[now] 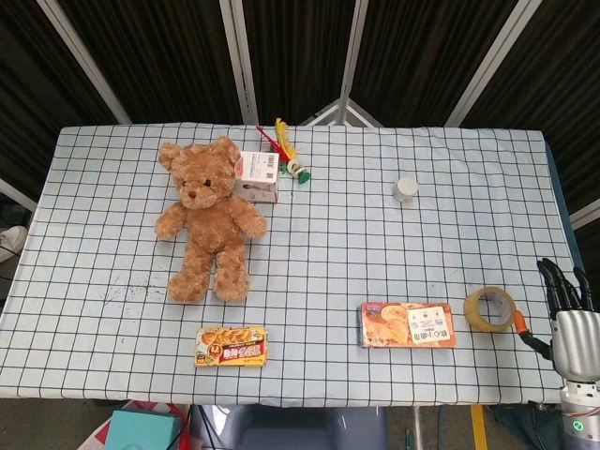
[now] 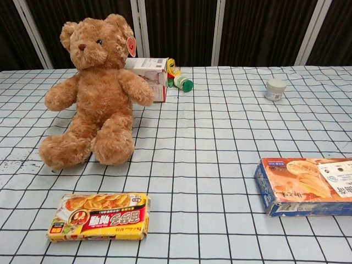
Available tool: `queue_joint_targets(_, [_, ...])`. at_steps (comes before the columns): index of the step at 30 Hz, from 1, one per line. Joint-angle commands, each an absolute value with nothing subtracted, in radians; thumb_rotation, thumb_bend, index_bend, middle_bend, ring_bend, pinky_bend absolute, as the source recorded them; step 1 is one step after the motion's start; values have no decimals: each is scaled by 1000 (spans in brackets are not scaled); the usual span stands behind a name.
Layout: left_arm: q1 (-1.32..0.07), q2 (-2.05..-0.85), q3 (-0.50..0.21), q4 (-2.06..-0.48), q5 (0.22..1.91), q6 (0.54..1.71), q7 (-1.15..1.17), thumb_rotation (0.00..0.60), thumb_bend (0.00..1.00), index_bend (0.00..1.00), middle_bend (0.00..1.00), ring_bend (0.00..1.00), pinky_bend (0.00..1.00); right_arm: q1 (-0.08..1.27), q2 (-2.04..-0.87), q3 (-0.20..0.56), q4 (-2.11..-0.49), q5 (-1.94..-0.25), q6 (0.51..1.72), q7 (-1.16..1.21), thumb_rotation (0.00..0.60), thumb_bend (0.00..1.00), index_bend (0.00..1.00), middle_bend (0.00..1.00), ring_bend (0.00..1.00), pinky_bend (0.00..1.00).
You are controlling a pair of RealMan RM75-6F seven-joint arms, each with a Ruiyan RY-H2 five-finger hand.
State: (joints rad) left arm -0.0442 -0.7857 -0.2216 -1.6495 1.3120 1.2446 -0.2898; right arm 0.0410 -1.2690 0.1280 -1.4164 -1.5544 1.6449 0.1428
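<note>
My right hand (image 1: pixel 566 317) hovers off the table's right edge in the head view, fingers spread and holding nothing; the roll of tape (image 1: pixel 491 308) lies just to its left. The chest view does not show it. My left hand appears in neither view. A brown teddy bear (image 1: pixel 207 217) (image 2: pixel 94 92) sits at the left of the checked tablecloth (image 1: pixel 337 244), leaning beside a white carton (image 1: pixel 258 175) (image 2: pixel 148 76).
A yellow food packet (image 1: pixel 231 345) (image 2: pixel 99 215) lies near the front edge, an orange-and-blue box (image 1: pixel 408 324) (image 2: pixel 306 186) at the front right. A small white jar (image 1: pixel 405 189) (image 2: pixel 274 89) stands at the back right. A green-capped bottle with ribbons (image 1: pixel 292 159) (image 2: pixel 181 81) lies just right of the carton.
</note>
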Motion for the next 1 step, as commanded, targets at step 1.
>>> queue_joint_targets(1, [-46,-792,-212,-1640,1327,1259,-307,600,130,73,27,0,19,45,-1269,125,-1417,-1554,1637,137,600,368,85,117,235,62])
